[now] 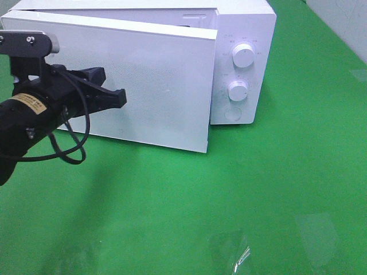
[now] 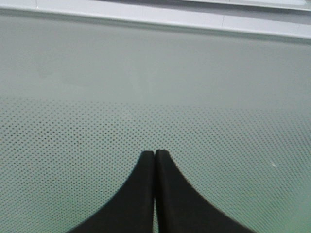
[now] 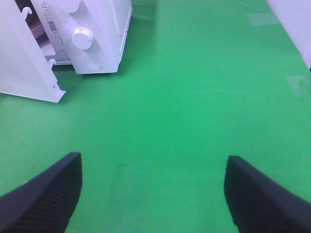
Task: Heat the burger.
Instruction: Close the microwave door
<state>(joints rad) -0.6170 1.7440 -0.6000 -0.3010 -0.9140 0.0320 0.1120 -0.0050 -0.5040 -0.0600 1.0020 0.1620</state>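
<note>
door-closing step: left gripper (image 1: 121,97), pressed together, at the ajar microwave door (image 1: 160,80); right gripper (image 3: 153,158) spread, empty. next: push flush.

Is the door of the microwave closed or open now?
Partly open: the door angles out from the microwave body, its free edge forward of the knobs, latch hooks exposed.
</note>
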